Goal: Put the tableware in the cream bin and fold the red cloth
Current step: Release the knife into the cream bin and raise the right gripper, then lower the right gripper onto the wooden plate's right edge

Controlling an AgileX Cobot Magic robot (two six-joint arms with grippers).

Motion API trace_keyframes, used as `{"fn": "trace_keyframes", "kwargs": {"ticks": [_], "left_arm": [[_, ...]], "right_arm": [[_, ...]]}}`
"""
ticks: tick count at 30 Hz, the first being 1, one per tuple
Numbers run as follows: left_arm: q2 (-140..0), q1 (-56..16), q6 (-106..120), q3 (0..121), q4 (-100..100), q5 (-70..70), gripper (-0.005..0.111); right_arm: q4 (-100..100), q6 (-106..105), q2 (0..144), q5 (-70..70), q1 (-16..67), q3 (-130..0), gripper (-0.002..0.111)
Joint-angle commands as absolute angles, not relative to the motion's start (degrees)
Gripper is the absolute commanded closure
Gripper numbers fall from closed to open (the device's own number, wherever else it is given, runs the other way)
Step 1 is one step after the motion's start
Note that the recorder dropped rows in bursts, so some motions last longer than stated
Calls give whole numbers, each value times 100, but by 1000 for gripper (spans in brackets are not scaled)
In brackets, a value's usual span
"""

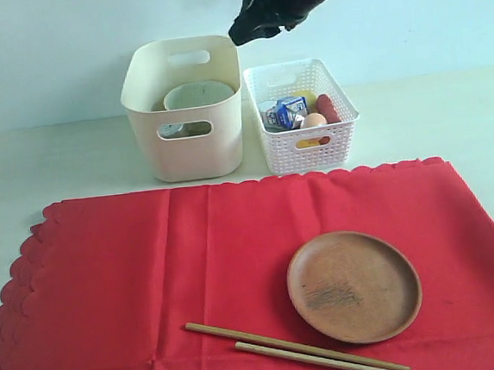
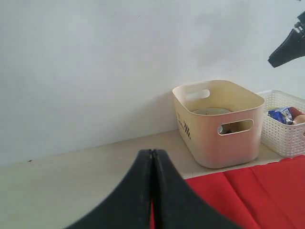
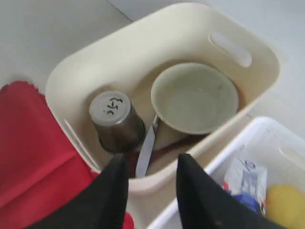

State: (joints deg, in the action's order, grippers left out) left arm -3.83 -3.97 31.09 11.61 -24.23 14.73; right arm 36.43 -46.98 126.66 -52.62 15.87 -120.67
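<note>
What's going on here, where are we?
The right gripper hangs over the cream bin, jaws open and empty. The white bowl, steel cup and metal knife are in the bin. The brown plate and chopsticks still lie on the red cloth, which is unfolded. The left gripper is shut, holding nothing.

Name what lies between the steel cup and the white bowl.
A metal knife, between steel cup and white bowl in the cream bin; right wrist view shows it.
</note>
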Motion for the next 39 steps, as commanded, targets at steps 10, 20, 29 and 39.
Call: {"fn": "trace_keyframes", "kwargs": {"ticks": [10,20,29,39], "left_arm": [[-362,-389,3102,1132,-2453,1445,107],[-373,-389,3077,1132,-2668,1624,107],[-542,-389,3026,1132,-2800,1815,107],[-1578,-389,2937,1152,-2812,1873,107]], "right_arm": [[871,-1479,11540,-6996,1552,-12088,88],[845,-1352,9553,-5984,1552,-8482,96],[799,-1334,9130,-5504,1552,-6591,96],[799,-1233,9257,-4958,1552,-5799,96]]}}
